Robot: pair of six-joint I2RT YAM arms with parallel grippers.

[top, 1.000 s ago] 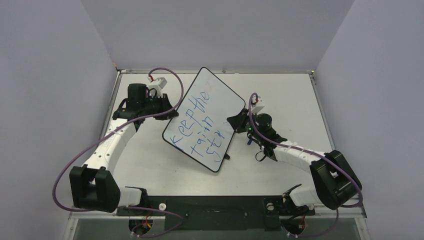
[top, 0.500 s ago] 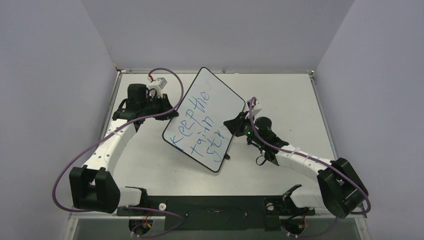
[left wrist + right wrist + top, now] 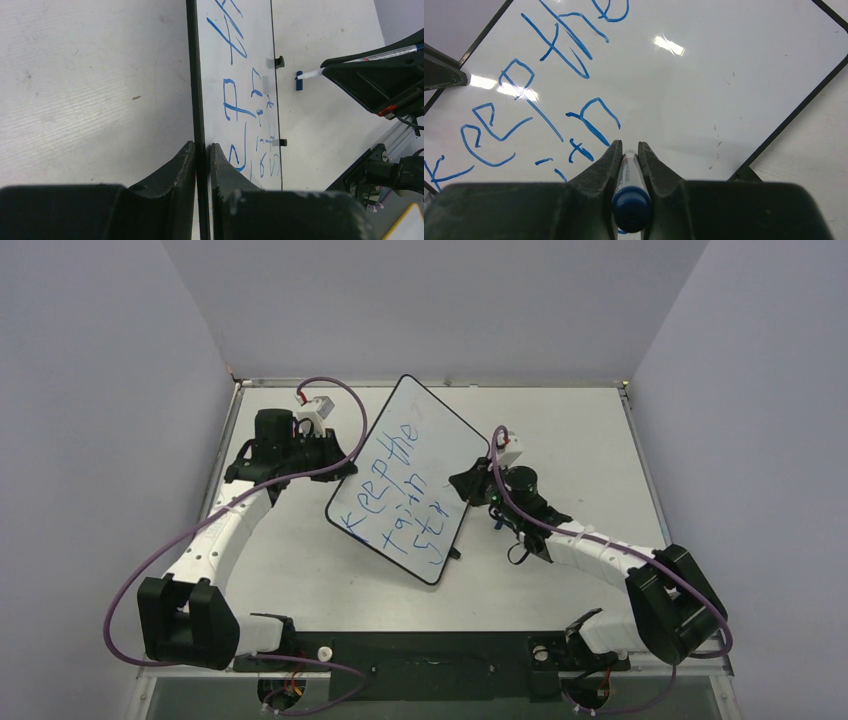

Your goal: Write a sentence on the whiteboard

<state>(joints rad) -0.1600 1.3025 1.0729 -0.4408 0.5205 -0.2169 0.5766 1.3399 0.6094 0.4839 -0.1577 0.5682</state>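
Observation:
The whiteboard [image 3: 440,435] lies slanted in the middle of the table. The sentence [image 3: 398,483] in blue reads roughly "Keep the train Str" in three lines. My left gripper [image 3: 202,148] is shut on the board's black rim [image 3: 192,60] at its left edge [image 3: 347,466]. My right gripper [image 3: 629,148] is shut on a blue-ended marker pen [image 3: 630,197], over the board's right side [image 3: 474,486], just past the last written letters [image 3: 585,131]. The left wrist view shows the marker pen [image 3: 352,62] pointing at the board's far edge. Its tip is visible; it is not touching the board.
The board's small black feet [image 3: 279,61] stick out on its right side. Grey walls close in the table [image 3: 590,430] on three sides. Purple cables [image 3: 330,390] loop over both arms. The arm bases [image 3: 430,655] stand along the near edge.
My right gripper with the marker has shifted a little left toward the board's right edge. The board, the writing and my left arm have not moved.

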